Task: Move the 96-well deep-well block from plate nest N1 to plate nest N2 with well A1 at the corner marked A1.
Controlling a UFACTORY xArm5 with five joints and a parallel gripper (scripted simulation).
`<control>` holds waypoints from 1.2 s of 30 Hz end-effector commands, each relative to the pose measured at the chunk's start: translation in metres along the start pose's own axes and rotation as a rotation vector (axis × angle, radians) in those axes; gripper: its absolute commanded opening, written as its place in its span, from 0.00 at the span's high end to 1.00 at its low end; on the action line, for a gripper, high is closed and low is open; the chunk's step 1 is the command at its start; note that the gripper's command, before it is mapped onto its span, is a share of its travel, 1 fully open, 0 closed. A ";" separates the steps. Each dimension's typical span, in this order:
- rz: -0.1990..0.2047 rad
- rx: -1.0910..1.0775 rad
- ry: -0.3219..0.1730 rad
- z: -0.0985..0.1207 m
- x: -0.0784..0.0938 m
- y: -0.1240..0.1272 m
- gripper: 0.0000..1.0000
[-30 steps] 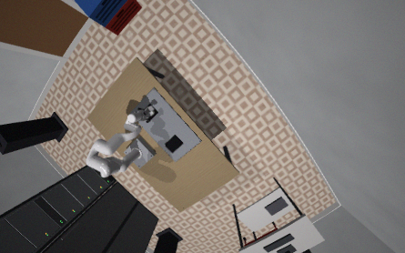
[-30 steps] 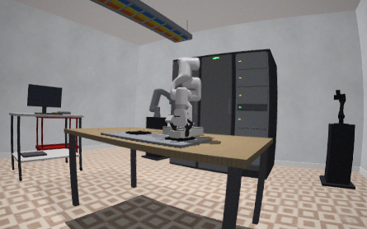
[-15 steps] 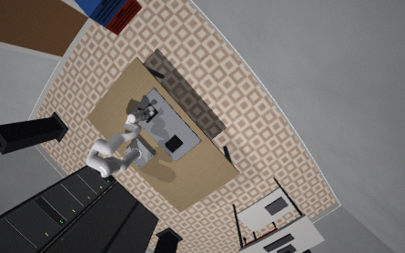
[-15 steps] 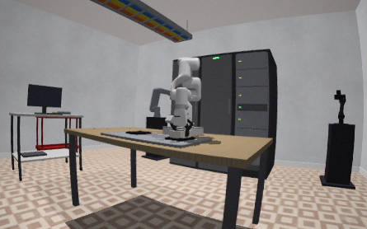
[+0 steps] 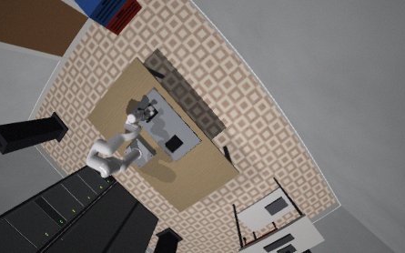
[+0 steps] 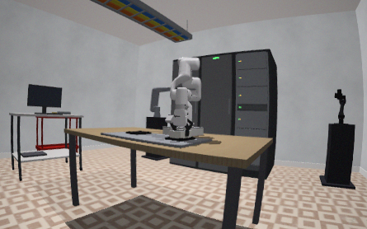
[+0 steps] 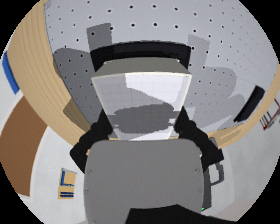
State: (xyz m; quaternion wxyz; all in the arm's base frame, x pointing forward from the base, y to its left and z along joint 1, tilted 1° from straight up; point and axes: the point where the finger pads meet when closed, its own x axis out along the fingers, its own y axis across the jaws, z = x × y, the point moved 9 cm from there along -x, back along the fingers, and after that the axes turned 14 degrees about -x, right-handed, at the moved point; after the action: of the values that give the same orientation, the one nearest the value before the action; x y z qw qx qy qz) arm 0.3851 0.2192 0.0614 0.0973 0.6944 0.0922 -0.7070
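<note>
Nearest to us, in the exterior view, runs the front edge of a tan wooden counter (image 6: 227, 150) on dark legs. Behind that edge a flat grey rectangular mat (image 6: 144, 137) lies along the counter's middle. At the mat's end toward the counter's left corner in that view, we see a low black square plate nest N1 (image 6: 138, 132) with nothing standing on it.

Farther along the mat, toward the counter's right corner and far edge, stands the pale grey boxy deep-well block (image 7: 151, 92). It sits in the dark-framed plate nest N2 (image 7: 140, 52), whose black frame shows behind it in the wrist view. The white arm's gripper (image 6: 180, 125) hangs straight down around the block. Its black fingers are closed against the block on either side, still gripping it.

We judge the carry done and the release not yet made, so the step in hand is lowering and seating the block in N2. The next move calls for finishing the seating and then opening the fingers before any lift, so the fingers do not drag the block out of its locators.

The block looks level and upright from both views, with a bright flat top. We cannot make out its wells, the A1 markings, or whether it is fully down.

Beyond the counter's far edge stand the arm's base and a tall black cabinet (image 6: 251, 91).
</note>
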 end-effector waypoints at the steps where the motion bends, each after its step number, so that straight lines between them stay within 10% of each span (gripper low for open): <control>1: -0.001 0.000 0.005 -0.001 -0.009 0.000 0.00; 36: -0.001 0.000 0.005 -0.001 -0.091 -0.001 0.00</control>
State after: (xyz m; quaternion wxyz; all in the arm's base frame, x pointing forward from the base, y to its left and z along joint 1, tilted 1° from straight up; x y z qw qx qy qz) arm 0.3866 0.2208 0.1456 0.0970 0.6951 0.0925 -0.7063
